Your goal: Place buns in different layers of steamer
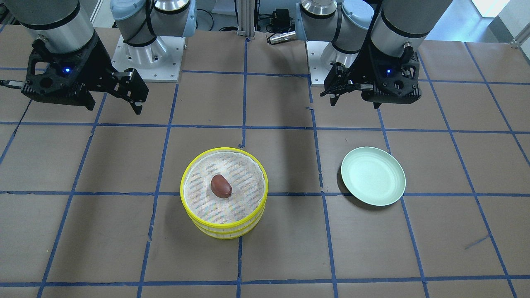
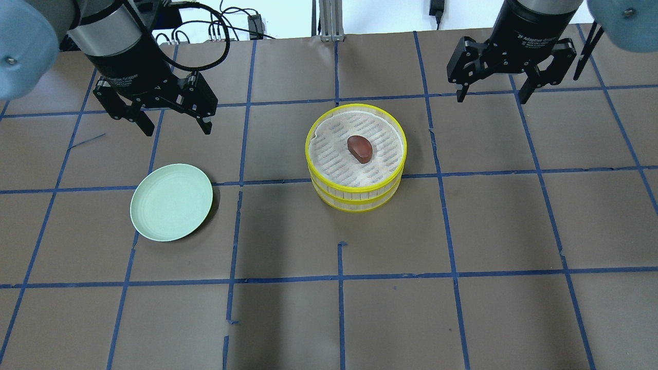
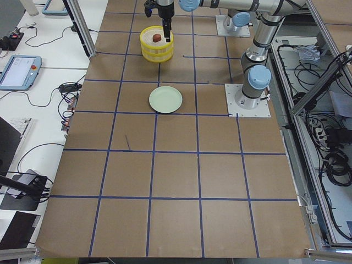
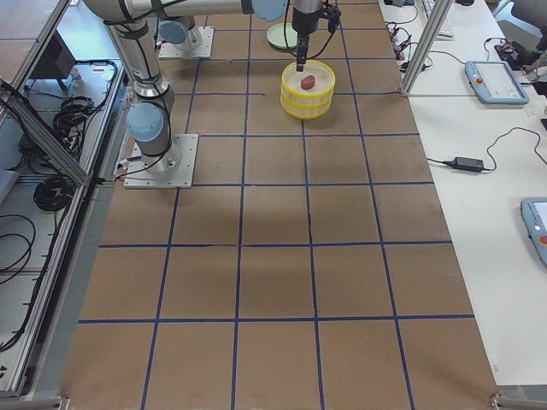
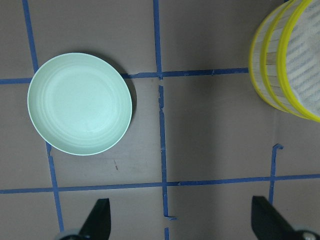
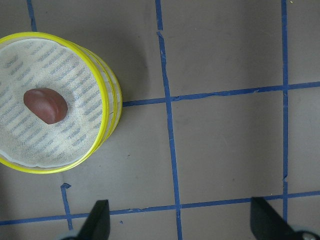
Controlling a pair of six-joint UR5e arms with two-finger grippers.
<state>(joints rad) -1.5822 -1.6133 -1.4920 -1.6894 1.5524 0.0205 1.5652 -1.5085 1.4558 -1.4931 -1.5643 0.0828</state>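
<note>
The two steamer layers (image 2: 354, 198) stand stacked mid-table, yellow-rimmed, the top one (image 1: 223, 224) lined with white cloth. The dark reddish-brown bun (image 2: 360, 149) lies on the top liner; it also shows in the front view (image 1: 220, 186) and the right wrist view (image 6: 45, 105). The white bun is out of sight. My left gripper (image 2: 178, 130) is open and empty, raised behind the pale green plate (image 2: 171, 201). My right gripper (image 2: 492, 97) is open and empty, raised behind and to the right of the steamer.
The plate (image 1: 372, 176) is bare and lies left of the steamer, about one grid square away. The left wrist view shows the plate (image 5: 79, 103) and the steamer's side (image 5: 272, 75). Brown table with blue tape lines all round.
</note>
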